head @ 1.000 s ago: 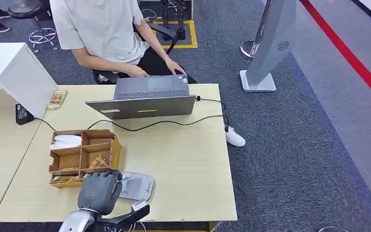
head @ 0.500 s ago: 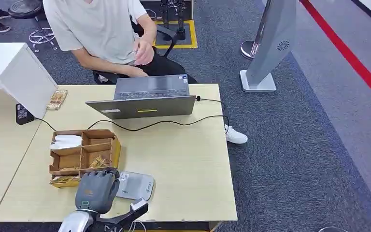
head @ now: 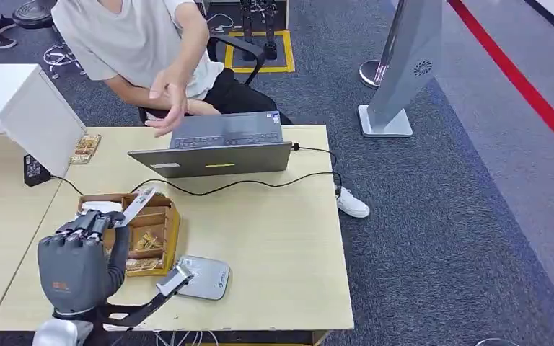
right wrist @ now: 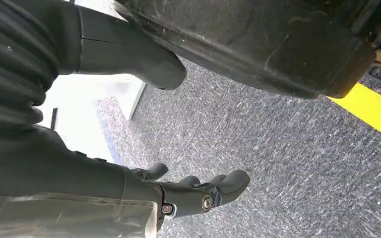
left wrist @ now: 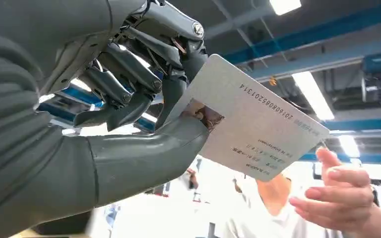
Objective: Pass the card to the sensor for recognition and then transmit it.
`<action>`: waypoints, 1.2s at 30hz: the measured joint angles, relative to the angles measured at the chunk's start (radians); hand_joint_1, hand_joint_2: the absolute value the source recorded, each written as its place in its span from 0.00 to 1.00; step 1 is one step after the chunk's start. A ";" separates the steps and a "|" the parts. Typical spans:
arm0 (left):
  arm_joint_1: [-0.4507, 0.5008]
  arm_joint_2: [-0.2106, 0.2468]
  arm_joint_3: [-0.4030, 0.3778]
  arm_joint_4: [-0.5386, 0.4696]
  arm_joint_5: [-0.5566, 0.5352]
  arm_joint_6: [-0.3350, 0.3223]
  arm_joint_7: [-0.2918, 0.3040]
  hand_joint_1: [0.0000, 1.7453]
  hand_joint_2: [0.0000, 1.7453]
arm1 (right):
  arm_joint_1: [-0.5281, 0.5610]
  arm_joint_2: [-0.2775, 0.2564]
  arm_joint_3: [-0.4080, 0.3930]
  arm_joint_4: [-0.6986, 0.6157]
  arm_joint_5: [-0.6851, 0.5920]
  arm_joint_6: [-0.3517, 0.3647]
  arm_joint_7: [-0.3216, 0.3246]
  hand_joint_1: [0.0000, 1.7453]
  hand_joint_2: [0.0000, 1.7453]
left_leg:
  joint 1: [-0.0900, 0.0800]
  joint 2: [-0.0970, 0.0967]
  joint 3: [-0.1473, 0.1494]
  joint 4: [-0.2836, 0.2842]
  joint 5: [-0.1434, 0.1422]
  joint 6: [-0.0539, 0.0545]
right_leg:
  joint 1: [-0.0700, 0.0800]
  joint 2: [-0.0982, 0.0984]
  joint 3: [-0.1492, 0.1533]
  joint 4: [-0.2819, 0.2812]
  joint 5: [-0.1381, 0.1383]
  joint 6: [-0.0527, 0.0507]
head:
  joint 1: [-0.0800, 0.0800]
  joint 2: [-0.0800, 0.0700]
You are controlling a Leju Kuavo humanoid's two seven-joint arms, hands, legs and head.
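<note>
My left hand [head: 79,263] is raised above the near edge of the table [head: 274,238], pinching the card [head: 135,205] between thumb and fingers; in my left wrist view the card [left wrist: 250,131] shows its printed face, tilted up toward the ceiling lights; the card sits in the air over the wooden organiser [head: 151,234], well apart from the grey sensor [head: 203,277] lying flat near the table's front edge; a person's hand [head: 167,101] reaches out above the laptop [head: 216,148]; my right hand [right wrist: 198,191] hangs over the carpet, fingers loosely apart, holding nothing.
</note>
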 joint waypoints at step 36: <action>-0.298 0.109 0.252 0.324 0.000 -0.146 0.029 0.00 1.00 | -0.006 -0.002 0.035 0.000 0.017 0.022 0.005 0.00 1.00 | 0.000 0.001 -0.001 0.000 0.001 -0.001 | 0.000 0.002 -0.001 0.001 0.001 -0.001 | 0.000 0.000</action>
